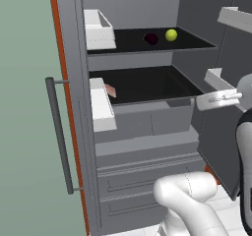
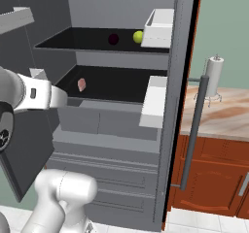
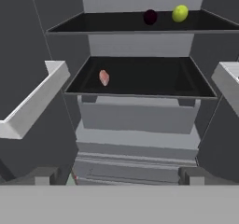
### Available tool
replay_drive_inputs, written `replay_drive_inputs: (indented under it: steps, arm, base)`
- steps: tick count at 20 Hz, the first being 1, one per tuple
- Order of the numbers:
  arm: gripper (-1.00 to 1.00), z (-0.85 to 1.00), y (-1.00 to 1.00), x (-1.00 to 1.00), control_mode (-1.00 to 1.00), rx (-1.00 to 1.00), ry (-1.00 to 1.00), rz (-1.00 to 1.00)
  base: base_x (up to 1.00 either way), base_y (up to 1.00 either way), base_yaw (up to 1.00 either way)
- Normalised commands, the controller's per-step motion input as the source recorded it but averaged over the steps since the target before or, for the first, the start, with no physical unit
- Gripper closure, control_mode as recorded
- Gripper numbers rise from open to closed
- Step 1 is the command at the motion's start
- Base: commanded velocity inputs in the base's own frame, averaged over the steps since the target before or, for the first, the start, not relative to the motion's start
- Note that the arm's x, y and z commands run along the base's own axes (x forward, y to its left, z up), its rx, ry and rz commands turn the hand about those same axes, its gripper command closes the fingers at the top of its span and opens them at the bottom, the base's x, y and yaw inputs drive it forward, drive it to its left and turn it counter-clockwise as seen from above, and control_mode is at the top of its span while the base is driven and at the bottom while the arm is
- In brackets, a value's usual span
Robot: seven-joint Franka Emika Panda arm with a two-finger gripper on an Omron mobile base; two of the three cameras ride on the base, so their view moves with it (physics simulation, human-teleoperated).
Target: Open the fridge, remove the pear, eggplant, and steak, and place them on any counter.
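— What's inside the fridge?
— Doors open. Pear at one o'clock beside eggplant, upper shelf; steak at ten o'clock, lower shelf.
— Gripper?
— Fingers apparently spread, empty.

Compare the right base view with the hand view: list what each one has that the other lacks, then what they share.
Right base view alone: the counter with a paper towel holder, wooden cabinets, and a door handle. Hand view alone: the fingertips. Shared: the open fridge with pear and eggplant on the upper shelf, steak on the lower.
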Motion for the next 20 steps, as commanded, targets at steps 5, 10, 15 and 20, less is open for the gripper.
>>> replay_drive_inputs:
  steps: [5,10,15,20]
  arm:
    - [-1.0,0.0,-0.1,0.0,-1.0,0.0,0.01,-0.16]
    - [-1.0,0.0,-0.12,0.0,-1.0,0.0,0.0,-0.06]
    - [-1.0,0.0,0.0,0.02,1.0,0.0,-0.01,0.0]
    - [-1.0,0.0,0.0,0.0,1.0,0.0,0.0,0.0]
  base:
    - [0.0,0.0,0.0]
    - [0.0,0.0,0.0]
    - [0.07,0.0,0.02]
    - [0.57,0.0,0.02]
